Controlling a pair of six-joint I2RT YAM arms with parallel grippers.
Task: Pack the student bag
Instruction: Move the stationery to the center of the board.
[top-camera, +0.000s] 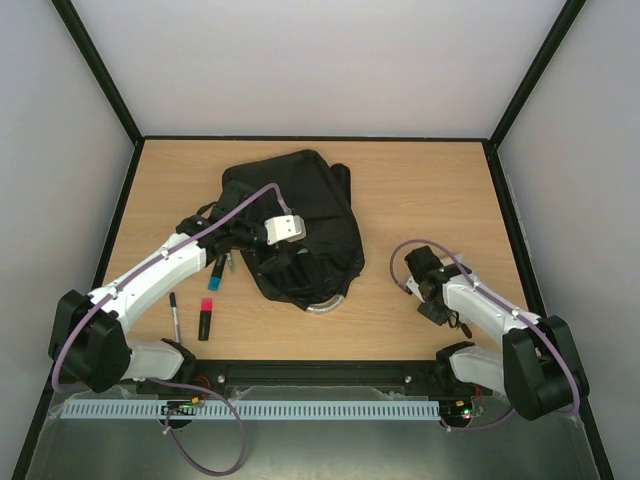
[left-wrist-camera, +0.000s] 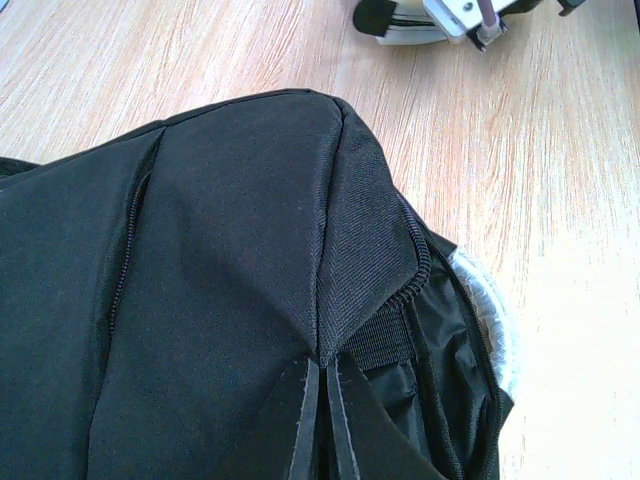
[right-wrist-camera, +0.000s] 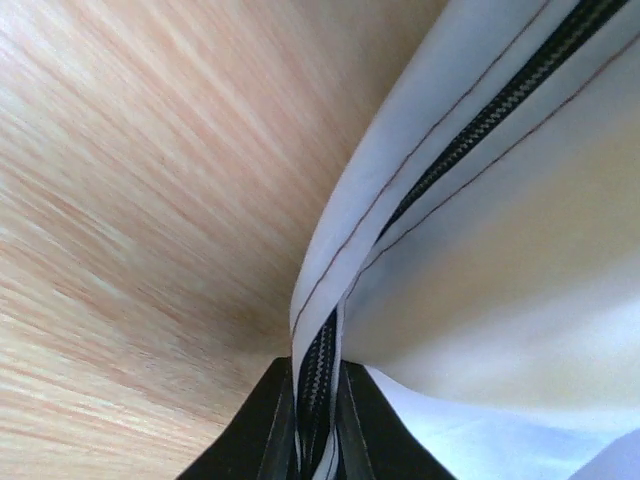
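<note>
The student bag (top-camera: 300, 215) is lying on its side on the tabletop (top-camera: 430, 190), left of the middle, with its silver-grey handle loop (top-camera: 325, 305) pointing toward my bases. I am reaching my left arm across the near left part of it, and my left pincer (left-wrist-camera: 320, 420) is clamping shut on a fold of its black fabric. In my left wrist view the cloth is rising in a ridge away from the fingers. A zip line is running along the bag's right edge, and the pale handle is curving just beyond it.

My right arm is sitting well apart from the bag, low over the right side of the tabletop. My right pincer (right-wrist-camera: 318, 430) is pinching a pale zip pouch (right-wrist-camera: 470, 200). The two black fingers are pressing on either side of its black zipper (right-wrist-camera: 480, 130), which is running up and away to the right between two stitched seams. The wood grain beside the pouch is showing blurred. I cannot make the pouch out from the top camera, since my wrist is covering that spot.

To the left of the bag three writing things are lying on the wood. A blue-capped marker (top-camera: 215, 275) is sitting closest to the bag, a red-and-black highlighter (top-camera: 205, 320) is lying nearer to me, and a thin pen (top-camera: 175, 315) is resting just left of that.
</note>
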